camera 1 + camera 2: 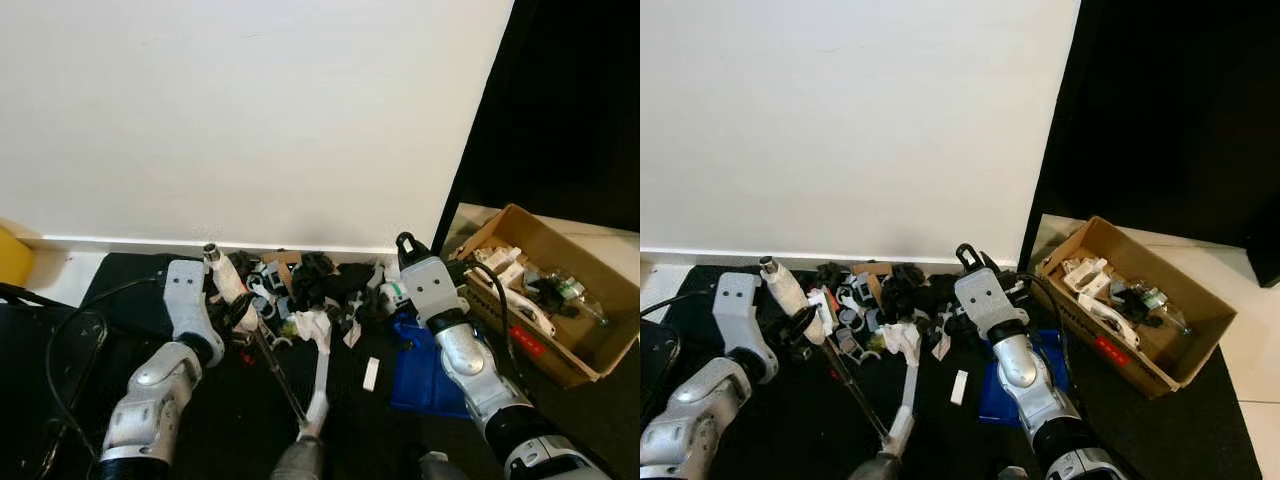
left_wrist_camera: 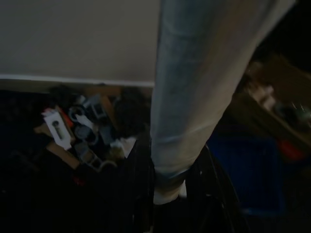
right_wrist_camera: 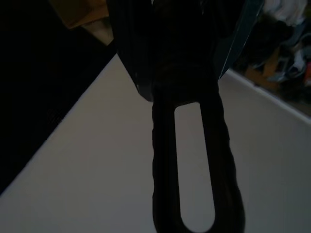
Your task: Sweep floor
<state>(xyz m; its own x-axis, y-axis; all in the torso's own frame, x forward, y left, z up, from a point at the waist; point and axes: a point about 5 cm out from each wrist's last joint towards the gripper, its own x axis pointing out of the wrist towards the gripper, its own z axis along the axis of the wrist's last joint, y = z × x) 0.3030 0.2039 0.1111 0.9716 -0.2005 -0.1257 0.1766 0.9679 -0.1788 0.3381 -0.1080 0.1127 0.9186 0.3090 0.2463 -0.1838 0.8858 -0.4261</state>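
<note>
Down on the dark floor (image 1: 200, 420), a black cable (image 1: 62, 370) is looping at the far left, with a yellow object (image 1: 14, 255) sitting against the white wall (image 1: 250, 110). Next, the left hand (image 1: 237, 312) is closing around a white broom handle (image 1: 226, 278), whose capped top is sticking up and tilting toward the wall; in the left wrist view the handle (image 2: 194, 87) is running as a wide pale shaft through the picture, with the clutter beyond it. Just beside that hand, a thin dark rod (image 1: 278, 375) and a white stick (image 1: 320, 385) are slanting down toward the bottom edge of the head views.

Along the baseboard, a pile of debris (image 1: 305, 290) is lying in a heap: black scraps, white bits, grey rings and a piece of brown card, all touching one another. A small white strip (image 1: 371, 373) is lying apart from the heap, nearer the robot. Right of it, a blue dustpan (image 1: 425, 375) is resting on the floor, and the right hand (image 1: 408, 250) is gripping its dark looped handle (image 3: 187, 145), which is showing close up in the right wrist view.

Further right, an open cardboard box (image 1: 580, 350) is standing near the dustpan, holding white parts and a small bottle. Behind it, a black panel (image 1: 570, 100) is rising beside the wall.
</note>
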